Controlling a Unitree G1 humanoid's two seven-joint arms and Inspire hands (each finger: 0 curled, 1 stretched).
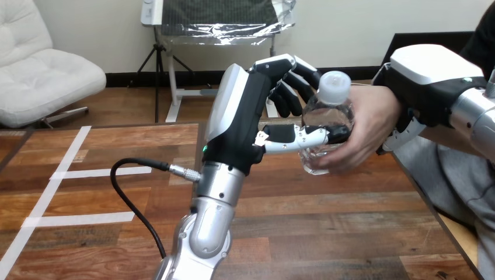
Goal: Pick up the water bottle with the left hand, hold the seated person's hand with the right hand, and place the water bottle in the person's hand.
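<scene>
A clear water bottle (pixel 328 119) with a white cap is held upright above the table's right half. My left hand (pixel 251 116) is loose around it, fingers half open to the left of the bottle and thumb across the front. The person's hand (pixel 368 125) comes in from the right and wraps around the bottle's right side and bottom. My right hand (pixel 429 79) sits over the person's wrist; its fingers (pixel 403 135) curl down around the wrist at the near side.
The wooden table (pixel 303 233) has white tape lines (pixel 70 175) on its left part. A black cable (pixel 131 186) loops out from my left forearm. The table's right edge runs beside the person's lap.
</scene>
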